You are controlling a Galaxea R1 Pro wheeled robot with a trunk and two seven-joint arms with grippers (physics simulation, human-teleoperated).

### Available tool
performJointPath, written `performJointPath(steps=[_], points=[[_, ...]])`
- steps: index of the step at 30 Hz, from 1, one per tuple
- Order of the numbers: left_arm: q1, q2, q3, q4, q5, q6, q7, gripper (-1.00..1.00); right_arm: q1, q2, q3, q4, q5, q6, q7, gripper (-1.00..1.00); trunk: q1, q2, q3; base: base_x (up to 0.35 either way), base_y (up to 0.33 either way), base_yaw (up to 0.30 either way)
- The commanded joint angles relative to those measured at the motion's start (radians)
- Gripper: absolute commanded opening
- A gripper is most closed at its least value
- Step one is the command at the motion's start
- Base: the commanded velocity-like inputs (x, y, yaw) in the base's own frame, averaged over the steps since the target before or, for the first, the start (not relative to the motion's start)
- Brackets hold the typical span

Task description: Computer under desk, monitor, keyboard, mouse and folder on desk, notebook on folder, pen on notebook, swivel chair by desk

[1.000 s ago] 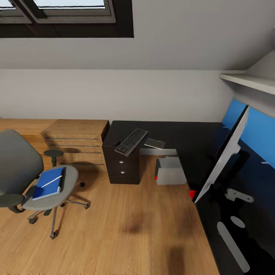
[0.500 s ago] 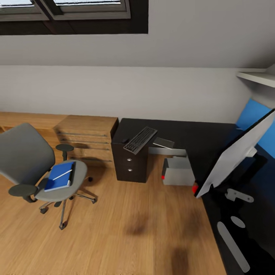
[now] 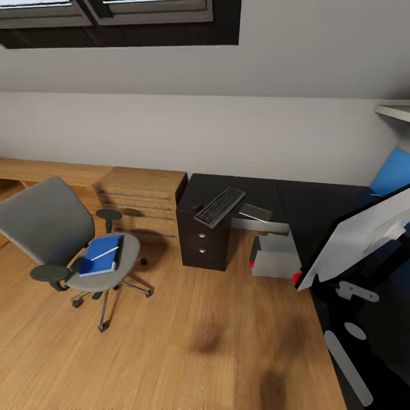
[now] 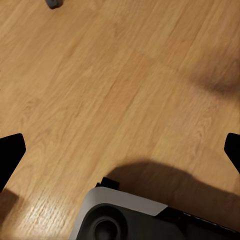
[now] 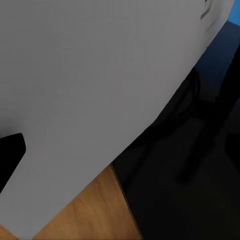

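Folder: the folder (image 3: 103, 255) lies flat on the seat of the swivel chair (image 3: 51, 228), well to the robot's left and ahead, its long axis running away from the robot toward the wall.
Pen: a thin white pen (image 3: 105, 254) rests diagonally on top of the folder.
Desk: the desk (image 3: 296, 208) stands off to the right; the keyboard (image 3: 220, 206) lies at its far end with the mouse (image 3: 196, 206) just beside it, and the computer (image 3: 275, 257) sits underneath.
Monitor: the monitor (image 3: 364, 239) shows close at the right, apparently tilted.
Nearer arm: by my judgement the left, since the chair is on that side.
Left gripper: its fingers (image 4: 10, 155) are spread wide over bare wooden floor (image 4: 110, 90), holding nothing.
Right gripper: spread as well, empty, just beside the monitor's pale back.
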Motion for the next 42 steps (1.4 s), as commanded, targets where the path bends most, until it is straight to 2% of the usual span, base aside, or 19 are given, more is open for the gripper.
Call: performJointPath(steps=[1, 9, 33, 42], points=[[-0.001, 0.000, 0.002, 0.001, 0.010, -0.002, -0.009, 1.00, -0.001, -0.001, 0.003, -0.002, -0.003, 0.005, -0.007, 1.00, 0.001, -0.002, -0.002, 0.000, 0.000, 0.029], [-0.001, 0.000, 0.002, 0.001, 0.010, -0.002, -0.009, 1.00, -0.001, -0.002, 0.003, -0.001, -0.003, 0.005, -0.008, 1.00, 0.001, -0.002, 0.002, 0.000, 0.000, -0.074], [-0.001, 0.000, 0.002, 0.001, 0.010, -0.002, -0.009, 1.00, -0.001, -0.003, 0.003, 0.007, -0.003, 0.004, -0.006, 1.00, 0.001, -0.002, 0.030, 0.000, 0.000, -0.196], [-0.001, 0.000, 0.002, 0.001, 0.010, -0.002, -0.009, 1.00, -0.001, -0.004, 0.000, 0.013, -0.003, -0.054, -0.006, 1.00, 0.001, -0.002, 0.041, 0.000, 0.000, -0.202]])
